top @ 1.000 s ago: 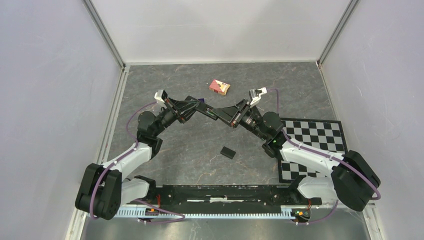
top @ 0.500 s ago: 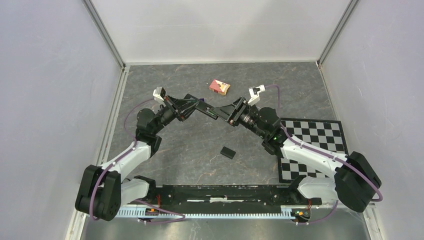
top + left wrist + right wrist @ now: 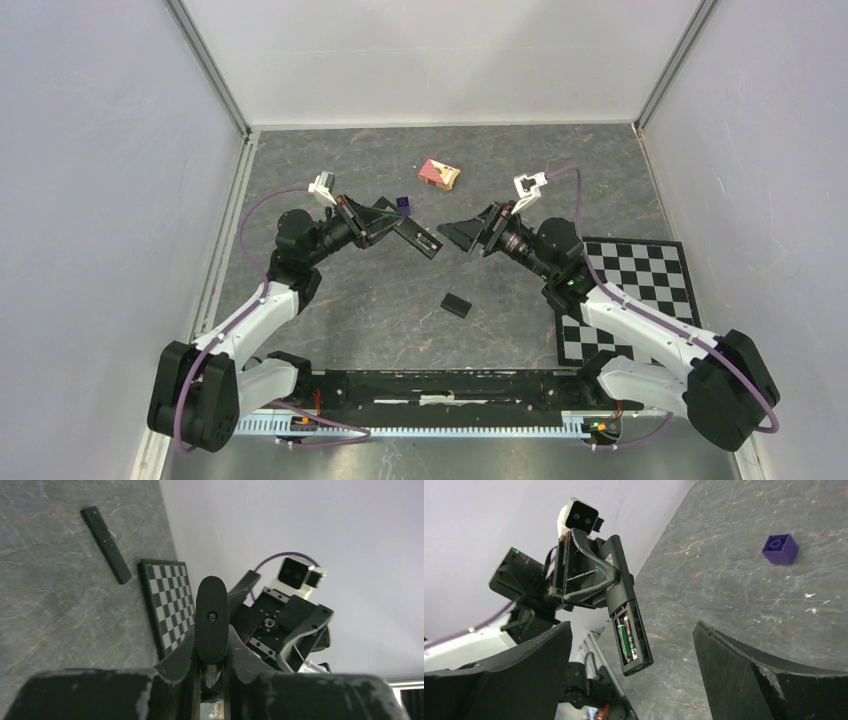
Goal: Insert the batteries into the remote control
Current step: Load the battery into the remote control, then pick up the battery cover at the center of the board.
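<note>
Grey marbled worktop (image 3: 330,160) fills the floor of a white-walled enclosure, with a black-and-white checkerboard mat (image 3: 640,268) lying on its right side.

Both arms reach toward the middle from their bases at the near edge. The left end effector (image 3: 396,224) is clamped on the remote control (image 3: 424,241), its fingers pressing the slim black body from both sides. The remote is held up off the worktop and tilted, with its free end pointing toward the right arm. In the right wrist view its back faces the camera and the battery compartment is uncovered. A dark green battery (image 3: 624,639) lies lengthwise in the compartment. The slot beside it holds a second battery.

The right end effector (image 3: 455,235) sits just short of the remote's free end and apart from it. Its two black fingers (image 3: 529,672) are spread wide with nothing between them.

A purple cube (image 3: 402,205) rests on the worktop just behind the left end effector. A red-and-white box (image 3: 438,174) lies farther back, near the centre. A flat black piece (image 3: 457,304) lies on the worktop nearer the bases, between the two arms and left of the mat. In the left wrist view it looks like a slim bar beside the mat's edge.
</note>
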